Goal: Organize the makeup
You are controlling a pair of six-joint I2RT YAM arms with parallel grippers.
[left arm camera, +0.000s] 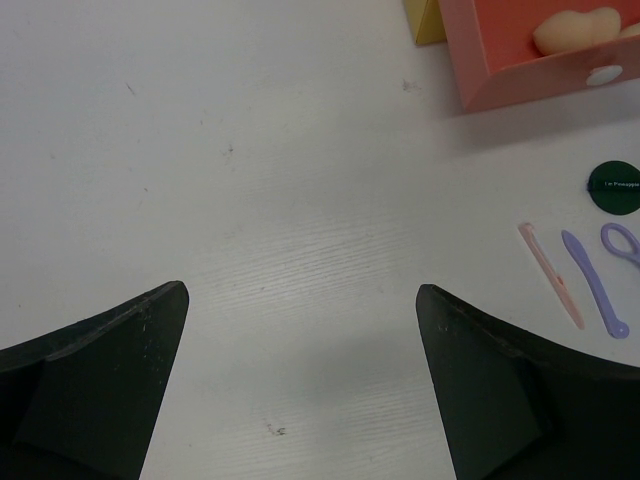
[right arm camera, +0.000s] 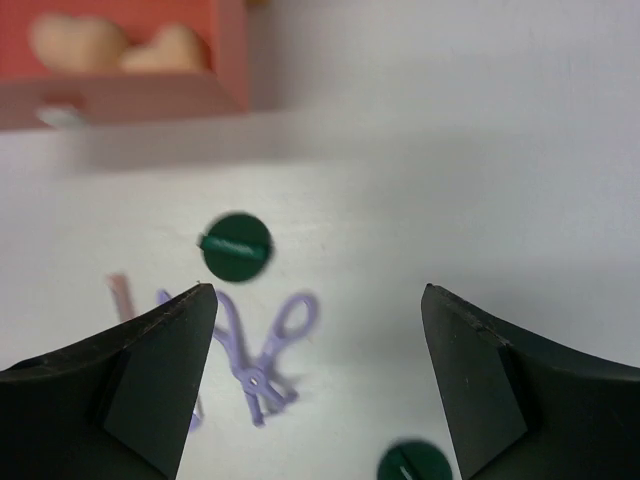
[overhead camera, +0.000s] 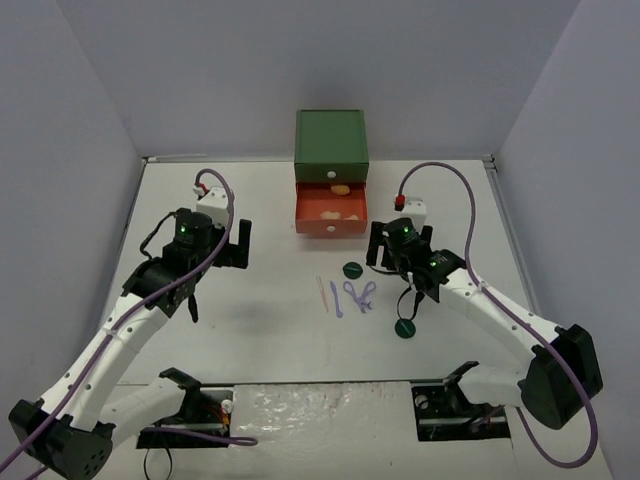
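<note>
Makeup lies on the white table in front of the drawer box. One dark green disc (overhead camera: 351, 269) sits near the drawer and another disc (overhead camera: 403, 328) closer to me. Near them lie a pale orange stick (overhead camera: 321, 293), a lilac tool (overhead camera: 337, 298) and a lilac scissor-like tool (overhead camera: 361, 295). Tan sponges (overhead camera: 341, 188) rest in the open orange drawer (overhead camera: 331, 226). My right gripper (overhead camera: 383, 262) hovers open just right of the items, holding nothing; its wrist view shows the disc (right arm camera: 236, 246) and the scissor-like tool (right arm camera: 265, 360) past its gripper (right arm camera: 319, 290). My left gripper (overhead camera: 240, 245) is open over bare table (left arm camera: 302, 291).
The drawer box has a green top (overhead camera: 331, 140) and stands at the back centre against the wall. Grey walls close in the table on three sides. The arm bases sit at the near edge. Cables loop above both wrists.
</note>
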